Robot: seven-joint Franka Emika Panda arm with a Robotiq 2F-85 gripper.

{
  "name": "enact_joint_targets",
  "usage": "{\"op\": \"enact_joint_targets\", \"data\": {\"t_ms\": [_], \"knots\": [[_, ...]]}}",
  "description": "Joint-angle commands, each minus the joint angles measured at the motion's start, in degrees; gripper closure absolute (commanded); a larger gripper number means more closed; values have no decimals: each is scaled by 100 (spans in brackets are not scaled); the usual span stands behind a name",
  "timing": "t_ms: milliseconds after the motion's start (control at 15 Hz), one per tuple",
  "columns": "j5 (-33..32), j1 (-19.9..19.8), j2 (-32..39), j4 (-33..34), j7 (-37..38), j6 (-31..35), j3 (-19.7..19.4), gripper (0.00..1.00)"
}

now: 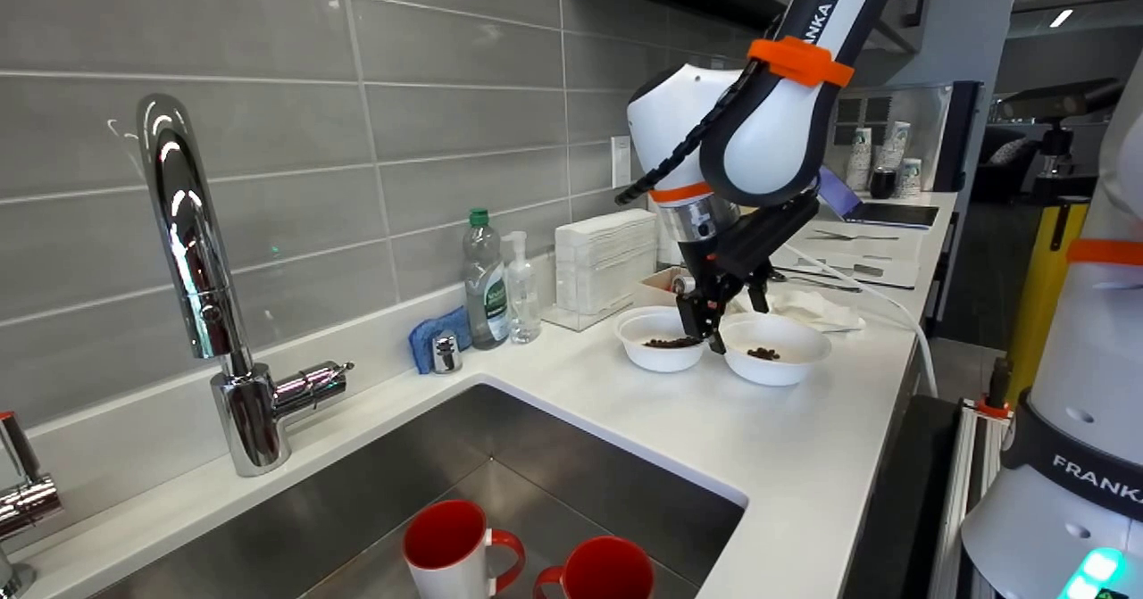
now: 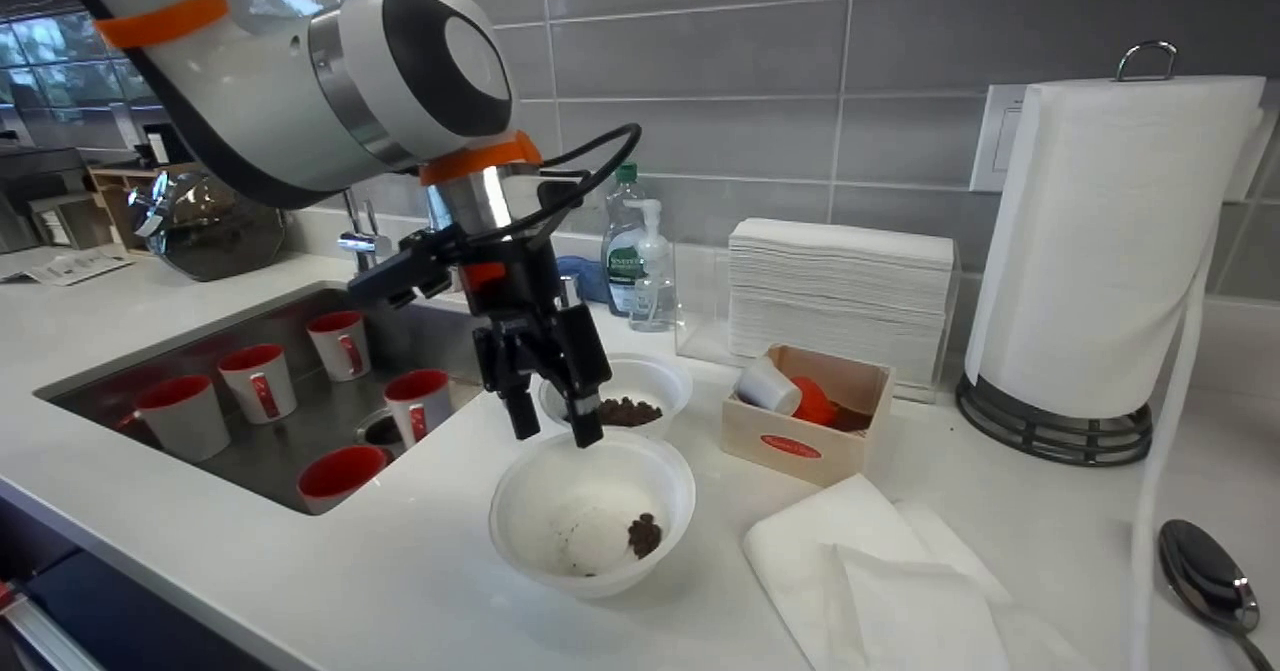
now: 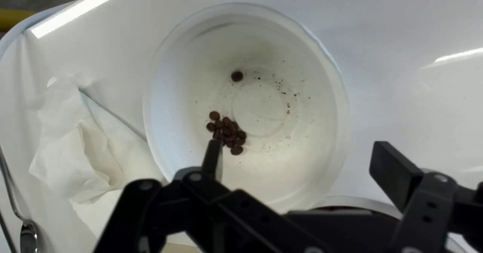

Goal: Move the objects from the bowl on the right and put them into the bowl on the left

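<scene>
One white bench (image 1: 696,420) lies before you, with a steel sink (image 1: 616,492) cut into it. Your gripper (image 3: 297,149) hangs released, fingers (image 3: 394,174) spread wide. Under it, the front bowl (image 1: 775,372) stands toward the bench's front edge; just beside that, nearer the back edge, the back bowl (image 1: 650,356) holds the bigger heap of beans (image 2: 628,412). In the front bowl you see a small cluster (image 3: 228,132) and, slightly apart, a single bean (image 3: 237,76).
</scene>
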Motion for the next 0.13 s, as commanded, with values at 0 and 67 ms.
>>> {"op": "enact_joint_targets", "data": {"t_ms": [0, 67], "knots": [[308, 79, -334, 13, -378, -184, -7, 0], [349, 74, -370, 19, -419, -191, 2, 0]]}}
